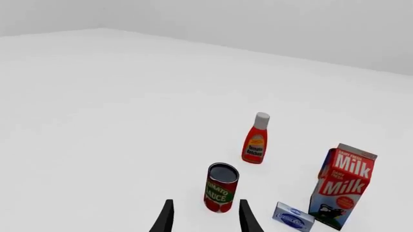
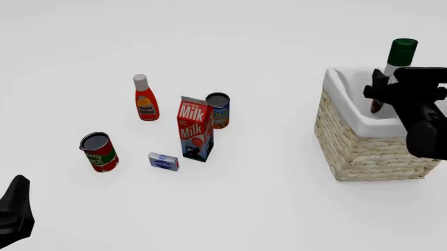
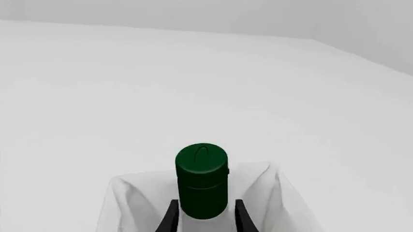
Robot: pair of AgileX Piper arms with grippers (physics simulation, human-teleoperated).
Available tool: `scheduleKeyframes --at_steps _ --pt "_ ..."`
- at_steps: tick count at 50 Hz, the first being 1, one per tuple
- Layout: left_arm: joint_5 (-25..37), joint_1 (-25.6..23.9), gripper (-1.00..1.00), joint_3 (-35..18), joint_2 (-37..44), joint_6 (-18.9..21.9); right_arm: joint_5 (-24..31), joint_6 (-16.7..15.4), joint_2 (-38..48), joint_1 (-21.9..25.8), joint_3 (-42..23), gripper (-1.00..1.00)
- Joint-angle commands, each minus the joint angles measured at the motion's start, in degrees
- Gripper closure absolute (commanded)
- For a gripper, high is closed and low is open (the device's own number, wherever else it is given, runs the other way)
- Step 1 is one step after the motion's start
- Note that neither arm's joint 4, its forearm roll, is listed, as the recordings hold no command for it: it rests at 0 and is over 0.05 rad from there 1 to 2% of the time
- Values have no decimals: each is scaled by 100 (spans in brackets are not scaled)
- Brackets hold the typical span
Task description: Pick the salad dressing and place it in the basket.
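Observation:
The salad dressing [image 2: 399, 55], a white bottle with a dark green cap, hangs upright over the basket [image 2: 363, 146], its lower part behind the gripper and the white cloth rim. My right gripper [image 2: 382, 91] is shut on it below the cap. In the right wrist view the green cap of the salad dressing [image 3: 201, 186] stands between the two dark fingers of the right gripper [image 3: 206, 220], with the basket's white lining [image 3: 123, 203] under it. My left gripper [image 2: 15, 209] stays at the near left, open and holding nothing [image 1: 205, 220].
Left of the basket stand a red ketchup bottle [image 2: 145, 99], a milk carton [image 2: 196, 128], a tomato sauce can [image 2: 98, 151], a second can [image 2: 219, 110] and a small blue box [image 2: 163, 161]. The tomato sauce can [image 1: 221, 187] sits just beyond the left fingers.

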Motion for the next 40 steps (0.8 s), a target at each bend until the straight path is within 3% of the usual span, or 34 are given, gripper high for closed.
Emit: scheduleKeyframes --at_steps 1,26,40 --pt "0 7 -100 0 0 -9 15 110 29 37 -2 -100" --pt "-5 7 -100 0 0 -16 53 132 -191 116 60 -100" --pt "20 -20 -100 0 0 -11 454 81 -1351 224 521 -100"
